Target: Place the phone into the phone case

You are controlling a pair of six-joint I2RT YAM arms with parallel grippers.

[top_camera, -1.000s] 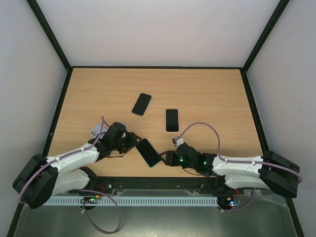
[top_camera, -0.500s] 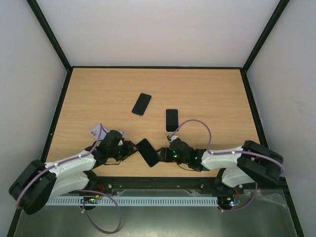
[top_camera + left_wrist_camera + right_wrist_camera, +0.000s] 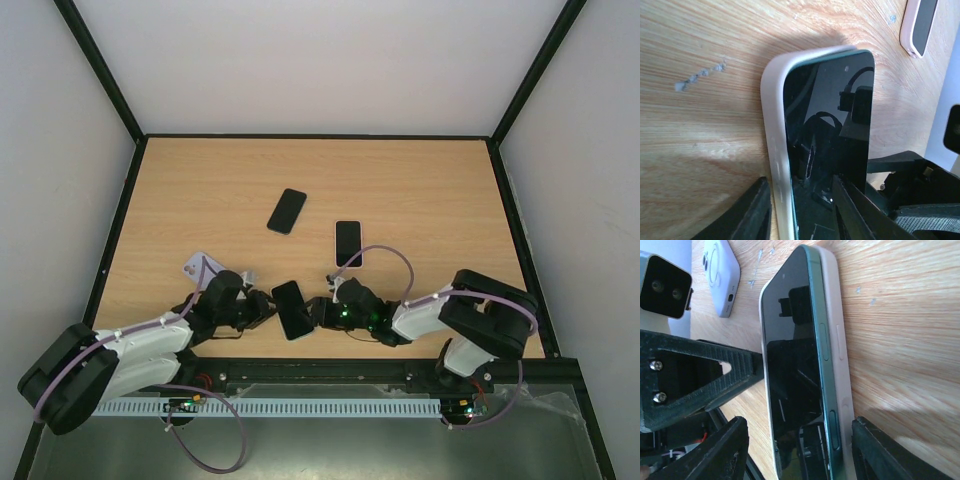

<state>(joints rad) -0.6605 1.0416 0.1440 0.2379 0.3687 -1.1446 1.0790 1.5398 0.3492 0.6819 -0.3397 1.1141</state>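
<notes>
Phone [image 3: 291, 309] sits screen-up in the pale phone case [image 3: 772, 150] near the table's [image 3: 430, 190] front edge, right between both arms. Left gripper [image 3: 800, 182] has its 2 fingers at the phone's left long side, 1 against the case side; can't tell if it's actually pinching. Right gripper [image 3: 800, 422] is at the right long side, jaws apart, holding nothing.

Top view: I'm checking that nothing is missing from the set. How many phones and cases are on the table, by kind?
dark phone: 1
phone in a pale case: 2, one mid-table, one at the near edge
pale case lying back up: 1
Total: 4
</notes>
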